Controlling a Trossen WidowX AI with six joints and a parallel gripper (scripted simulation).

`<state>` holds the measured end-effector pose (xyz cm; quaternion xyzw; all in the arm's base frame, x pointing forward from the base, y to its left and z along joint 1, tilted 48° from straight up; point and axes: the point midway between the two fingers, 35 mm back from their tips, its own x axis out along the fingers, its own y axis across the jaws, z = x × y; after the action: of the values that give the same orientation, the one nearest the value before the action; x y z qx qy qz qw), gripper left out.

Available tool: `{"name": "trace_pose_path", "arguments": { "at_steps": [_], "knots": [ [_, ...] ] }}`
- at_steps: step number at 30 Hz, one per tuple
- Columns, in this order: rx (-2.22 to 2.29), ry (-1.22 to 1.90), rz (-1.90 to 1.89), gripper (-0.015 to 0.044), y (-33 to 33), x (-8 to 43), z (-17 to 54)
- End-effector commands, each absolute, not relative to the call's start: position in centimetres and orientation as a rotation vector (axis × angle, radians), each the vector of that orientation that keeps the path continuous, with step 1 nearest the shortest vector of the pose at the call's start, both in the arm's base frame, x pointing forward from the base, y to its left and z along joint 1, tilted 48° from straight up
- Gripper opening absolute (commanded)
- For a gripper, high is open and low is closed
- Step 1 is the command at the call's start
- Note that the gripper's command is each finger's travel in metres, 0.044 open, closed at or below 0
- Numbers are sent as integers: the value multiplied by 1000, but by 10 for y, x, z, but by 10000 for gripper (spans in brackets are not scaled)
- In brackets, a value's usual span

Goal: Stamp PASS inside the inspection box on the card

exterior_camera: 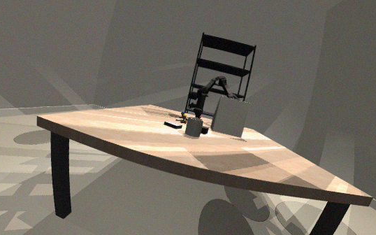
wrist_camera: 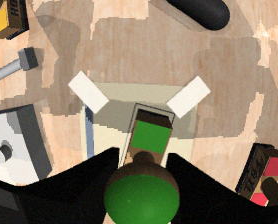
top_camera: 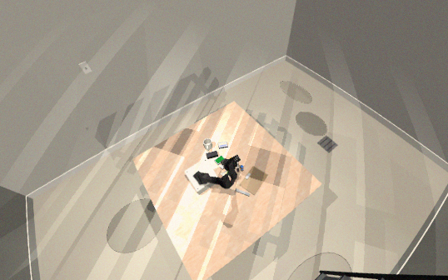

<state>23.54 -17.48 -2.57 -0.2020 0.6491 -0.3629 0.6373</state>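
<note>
The hand [top_camera: 236, 158] [exterior_camera: 198, 116] [wrist_camera: 143, 159] is closed on the green-knobbed stamp [wrist_camera: 142, 195], which is over the card [wrist_camera: 140, 90] on the desk [top_camera: 192, 233] [exterior_camera: 112, 136]. In the wrist view, the stamp's block reaches up from the knob, its long axis leaning slightly right, much like the outlined box [wrist_camera: 155, 107] around its far end. That near-match looks like what a straight press turns on; contact with the card cannot be told.

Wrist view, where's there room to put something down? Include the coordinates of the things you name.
Room, probably: between card [wrist_camera: 140, 90] and black handle [wrist_camera: 205, 12]; more narrowly, between card and red stamp [wrist_camera: 276, 166]. Crowded: left side, with yellow stamp [wrist_camera: 0, 21] and white box [wrist_camera: 15, 142]; the card itself, under the green stamp [wrist_camera: 141, 200].
</note>
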Motion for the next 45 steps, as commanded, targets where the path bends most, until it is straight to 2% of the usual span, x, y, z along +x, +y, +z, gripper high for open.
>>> {"name": "trace_pose_path", "arguments": {
  "at_steps": [1, 45],
  "knots": [
    [-459, 1485, -834, 0, -177, 234, -27],
    [-458, 1485, -834, 0, -169, 236, -20]
  ]
}}
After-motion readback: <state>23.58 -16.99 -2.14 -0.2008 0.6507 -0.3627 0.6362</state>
